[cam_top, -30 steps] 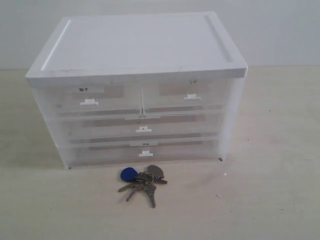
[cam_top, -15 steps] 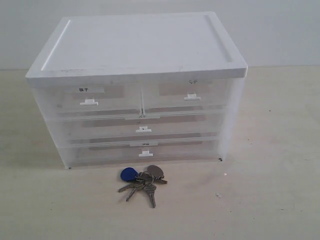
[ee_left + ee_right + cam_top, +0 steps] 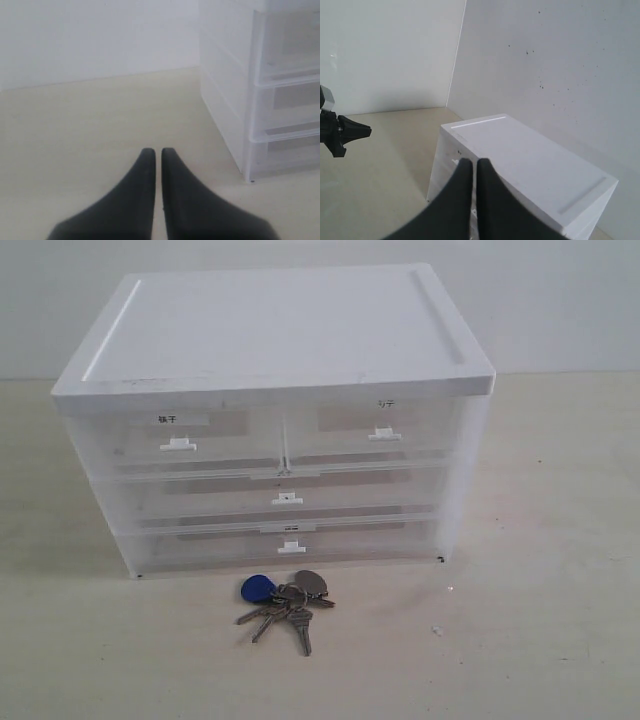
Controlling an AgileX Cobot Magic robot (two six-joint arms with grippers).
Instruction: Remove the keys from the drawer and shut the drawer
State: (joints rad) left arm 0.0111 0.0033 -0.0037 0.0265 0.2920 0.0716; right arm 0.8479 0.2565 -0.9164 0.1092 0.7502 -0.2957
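The keys (image 3: 285, 602) lie on the table (image 3: 560, 640) before the closed drawer (image 3: 290, 543) — left tool (image 3: 158, 150) and right tool (image 3: 475, 161) both pinched together.

- We see bright, soft, even light in the exterior view; the white-lidded translucent plastic cabinet (image 3: 275, 420) casts a faint shadow on the pale wooden table (image 3: 540, 640).
- We find the black left gripper (image 3: 157, 150) and black right gripper (image 3: 475, 161) blurred close to the lens.

The keys (image 3: 285, 605) in front of the cabinet (image 3: 270, 340)

The keys lie on the table (image 3: 540, 640), just before the cabinet's front and apart from it, in line with the drawer (image 3: 200, 548), the lowest tier. Above it sits 1 full-width drawer (image 3: 200, 502); topmost, 2 half-width drawers (image 3: 180, 445) stand side by side.
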